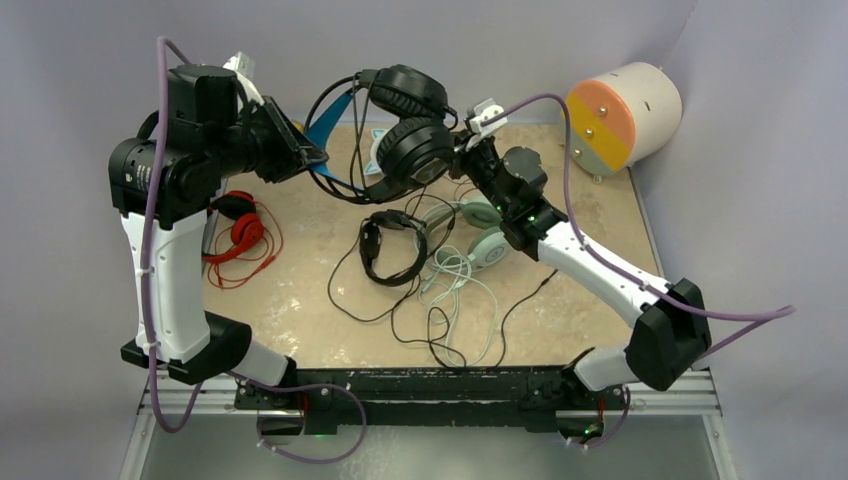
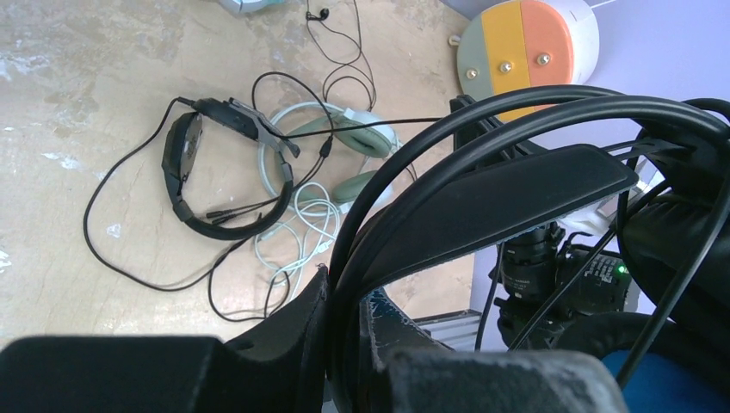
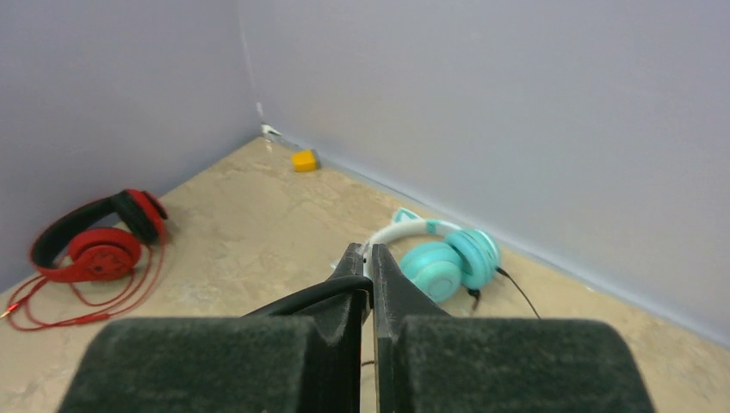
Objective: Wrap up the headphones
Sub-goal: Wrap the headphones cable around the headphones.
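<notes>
The black headphones with the blue inner band (image 1: pixel 408 140) hang in the air over the back of the table, between both arms. My left gripper (image 1: pixel 312 152) is shut on their headband (image 2: pixel 482 202), its fingers (image 2: pixel 293 331) pressed on either side of it. My right gripper (image 1: pixel 464 140) sits right beside the ear cups and is shut on a thin black cable (image 3: pixel 297 298). The red headphones (image 1: pixel 240 235) lie at the left. The small all-black headphones (image 1: pixel 390 248) and the mint-green headphones (image 1: pixel 485 240) lie mid-table with tangled cables. The teal cat-eared headphones (image 3: pixel 448 262) lie by the back wall.
A cream drum with an orange and yellow face (image 1: pixel 620 115) lies in the back right corner. A small yellow block (image 3: pixel 303 160) sits against the back wall. Loose black and pale cables (image 1: pixel 440 310) spread toward the table's front edge. Grey walls close the back and sides.
</notes>
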Robot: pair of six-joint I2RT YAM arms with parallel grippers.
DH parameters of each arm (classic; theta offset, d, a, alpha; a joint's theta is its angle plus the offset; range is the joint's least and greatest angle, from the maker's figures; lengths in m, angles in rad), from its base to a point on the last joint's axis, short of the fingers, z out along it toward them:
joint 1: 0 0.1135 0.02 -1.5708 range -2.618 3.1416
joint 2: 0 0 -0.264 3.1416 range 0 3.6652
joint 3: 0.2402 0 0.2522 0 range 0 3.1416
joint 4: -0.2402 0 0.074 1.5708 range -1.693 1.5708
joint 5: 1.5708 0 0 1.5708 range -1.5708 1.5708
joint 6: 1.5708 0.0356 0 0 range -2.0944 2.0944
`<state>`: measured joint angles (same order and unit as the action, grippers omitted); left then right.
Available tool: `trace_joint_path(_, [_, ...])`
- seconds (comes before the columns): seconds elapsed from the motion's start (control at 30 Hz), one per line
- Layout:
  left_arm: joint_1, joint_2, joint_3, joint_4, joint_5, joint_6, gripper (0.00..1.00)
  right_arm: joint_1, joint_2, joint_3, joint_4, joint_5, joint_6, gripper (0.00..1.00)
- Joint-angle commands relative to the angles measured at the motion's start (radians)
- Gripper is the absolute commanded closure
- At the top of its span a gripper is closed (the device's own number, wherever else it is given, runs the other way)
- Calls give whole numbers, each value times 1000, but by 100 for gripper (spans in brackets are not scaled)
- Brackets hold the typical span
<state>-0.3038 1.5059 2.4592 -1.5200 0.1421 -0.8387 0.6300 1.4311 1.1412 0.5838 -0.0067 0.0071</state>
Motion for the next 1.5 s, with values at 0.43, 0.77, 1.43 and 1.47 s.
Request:
trace_joint_path(0.43, [8,-92,-192,186,126,76,100,-112,-162,21,-508,-195,108,100])
trace_joint_path(0.77, [6,-340,-589,492,191,289,100,-158,-68,266,-852,-435,107,100])
trace_joint_path(1.43, [-207,-565,-1241,818,-331,726,100,-177,53,496,-1132,-734,188,100])
trace_joint_path(1.47, [-212,-563,-1255,830,-351,752,100,-177,45,472,-1132,-738,192,100])
